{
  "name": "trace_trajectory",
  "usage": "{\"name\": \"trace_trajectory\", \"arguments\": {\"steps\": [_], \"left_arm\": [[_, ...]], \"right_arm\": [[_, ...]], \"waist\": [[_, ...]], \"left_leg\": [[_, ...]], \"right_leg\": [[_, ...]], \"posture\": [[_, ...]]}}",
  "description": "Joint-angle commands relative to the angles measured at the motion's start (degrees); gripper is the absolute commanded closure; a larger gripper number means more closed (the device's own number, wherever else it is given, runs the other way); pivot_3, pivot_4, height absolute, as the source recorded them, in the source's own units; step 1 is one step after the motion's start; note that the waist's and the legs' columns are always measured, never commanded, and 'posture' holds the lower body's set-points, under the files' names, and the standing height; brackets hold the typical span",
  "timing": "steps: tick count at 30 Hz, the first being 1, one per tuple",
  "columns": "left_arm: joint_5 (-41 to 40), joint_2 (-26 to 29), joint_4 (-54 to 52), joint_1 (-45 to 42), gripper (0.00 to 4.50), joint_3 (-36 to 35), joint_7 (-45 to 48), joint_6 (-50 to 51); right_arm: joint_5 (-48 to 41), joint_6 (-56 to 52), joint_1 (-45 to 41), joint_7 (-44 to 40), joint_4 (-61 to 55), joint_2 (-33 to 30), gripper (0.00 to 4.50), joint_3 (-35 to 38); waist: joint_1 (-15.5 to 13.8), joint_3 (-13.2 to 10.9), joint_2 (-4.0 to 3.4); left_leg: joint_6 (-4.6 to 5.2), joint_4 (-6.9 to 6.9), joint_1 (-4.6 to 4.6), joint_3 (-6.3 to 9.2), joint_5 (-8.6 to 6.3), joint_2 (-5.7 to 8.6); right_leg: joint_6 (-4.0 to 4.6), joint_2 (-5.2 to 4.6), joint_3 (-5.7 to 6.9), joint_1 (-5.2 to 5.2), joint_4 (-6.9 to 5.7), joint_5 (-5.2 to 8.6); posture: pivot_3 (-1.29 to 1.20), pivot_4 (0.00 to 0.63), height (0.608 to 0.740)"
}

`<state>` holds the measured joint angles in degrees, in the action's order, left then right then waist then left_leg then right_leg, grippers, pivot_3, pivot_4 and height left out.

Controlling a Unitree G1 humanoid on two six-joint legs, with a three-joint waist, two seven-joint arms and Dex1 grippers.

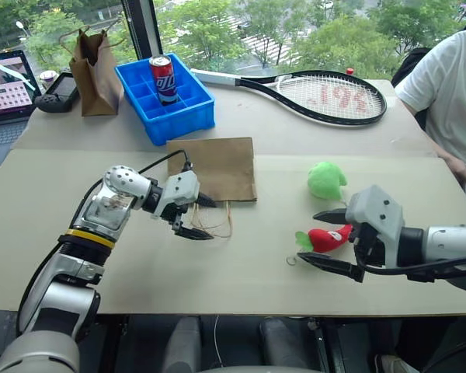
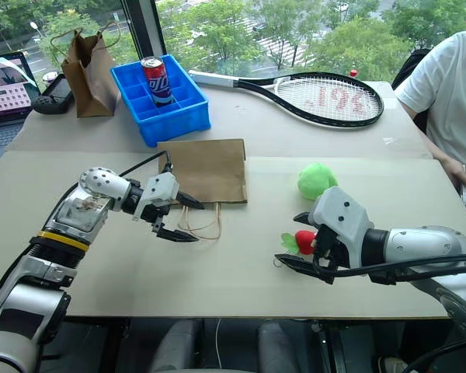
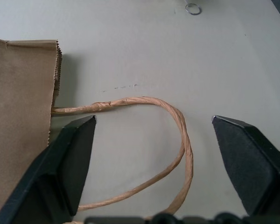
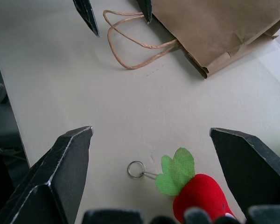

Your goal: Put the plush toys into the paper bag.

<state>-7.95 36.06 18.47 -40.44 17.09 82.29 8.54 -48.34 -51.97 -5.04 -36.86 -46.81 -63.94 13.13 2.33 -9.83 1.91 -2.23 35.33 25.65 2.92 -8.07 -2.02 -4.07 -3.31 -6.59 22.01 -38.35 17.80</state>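
The wide brown kraft paper bag lies flat on the pale tabletop, its mouth toward the robot and its two tan twisted-cord handles looping out over the table. The left gripper hovers right at those handles with its two black fingers apart on either side of the cord loops, grasping nothing. To the right, the red chili-pepper plush toy with green stem rests on the table, its small metal keyring lying beside it. The right gripper is spread wide around this toy, one finger on each side, not clamped on it. The rounded light-green plush toy sits just beyond, well apart from the bag. Farther back stand a blue plastic bin holding a red can, a smaller brown paper bag and a tennis racket.
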Motion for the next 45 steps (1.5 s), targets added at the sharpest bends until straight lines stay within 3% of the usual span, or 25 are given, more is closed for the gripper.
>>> {"name": "trace_trajectory", "arguments": {"steps": [1, 9, 13, 18, 21, 28, 32, 45], "left_arm": [[-0.49, -0.67, -1.67, 0.34, 1.78, -0.89, -1.33, 1.94], [-6.78, 0.01, -6.18, -0.72, 4.47, -4.58, 0.01, 13.41], [-10.79, 0.13, -8.54, -2.53, 4.47, -7.11, -0.96, 22.35], [-15.96, -0.76, -11.16, -6.23, 4.47, -10.12, -4.86, 34.61], [-19.60, -1.39, -12.97, -8.83, 4.50, -11.85, -7.54, 42.70], [-24.50, -3.00, -16.26, -10.92, 4.50, -14.56, -13.86, 51.07], [-29.74, -6.11, -17.63, -12.07, 4.50, -19.10, -18.94, 57.34], [-35.20, -7.56, -21.22, -9.24, 4.50, -19.87, -25.29, 61.44]], "right_arm": [[0.38, 0.52, -0.90, 0.26, -0.94, 0.18, 0.00, 2.24], [1.04, 0.62, -1.50, -0.02, -0.67, 0.58, 0.00, 0.47], [1.68, 0.41, -2.42, 1.21, -1.11, 2.19, 0.00, -2.21], [5.31, -0.35, -7.23, 5.79, -0.94, 7.97, 0.00, -11.51], [8.18, -1.02, -11.80, 10.97, 2.10, 15.93, 0.71, -17.33], [16.59, 1.47, -15.00, 17.59, 10.08, 29.26, 3.10, -25.02], [22.95, 5.36, -15.69, 19.03, 16.01, 33.88, 4.42, -28.24], [33.88, 15.00, -21.54, 16.08, 28.88, 42.57, 4.42, -31.16]], "waist": [[-0.01, 0.00, 0.00], [0.11, 0.00, 0.00], [0.09, 0.00, 0.00], [0.21, 0.00, 0.00], [0.41, 0.00, 0.00], [0.18, -0.01, 0.00], [0.09, -0.01, 0.01], [0.30, -0.01, 0.00]], "left_leg": [[0.00, 0.00, 0.00, 0.00, 0.00, -0.01], [0.01, 0.00, -0.02, 0.01, 0.01, -0.01], [0.02, 0.01, -0.03, 0.01, 0.01, 0.00], [0.02, 0.12, -0.03, 0.04, 0.02, 0.00], [0.02, 0.26, -0.03, 0.05, 0.02, -0.03], [0.02, 0.48, 0.00, 0.08, 0.02, -0.01], [0.02, 0.51, 0.00, 0.10, 0.02, -0.03], [0.01, 0.49, -0.05, 0.10, 0.02, -0.03]], "right_leg": [[0.00, 0.01, 0.01, 0.00, -0.02, 0.00], [0.00, 0.01, 0.01, 0.01, -0.08, 0.00], [0.00, 0.01, 0.01, 0.01, -0.11, 0.00], [-0.01, 0.02, 0.02, 0.02, -0.21, 0.01], [-0.02, 0.07, 0.01, 0.03, -0.32, 0.01], [-0.03, 0.09, -0.02, 0.08, -0.57, 0.02], [-0.02, 0.11, 0.00, 0.08, -0.61, 0.02], [-0.01, 0.12, -0.04, 0.12, -0.68, 0.01]], "posture": [[0.00, 0.150, 0.740], [0.00, 0.150, 0.740], [0.00, 0.150, 0.740], [0.00, 0.150, 0.740], [0.00, 0.150, 0.740], [0.00, 0.150, 0.740], [0.00, 0.150, 0.740], [0.00, 0.150, 0.740]]}}
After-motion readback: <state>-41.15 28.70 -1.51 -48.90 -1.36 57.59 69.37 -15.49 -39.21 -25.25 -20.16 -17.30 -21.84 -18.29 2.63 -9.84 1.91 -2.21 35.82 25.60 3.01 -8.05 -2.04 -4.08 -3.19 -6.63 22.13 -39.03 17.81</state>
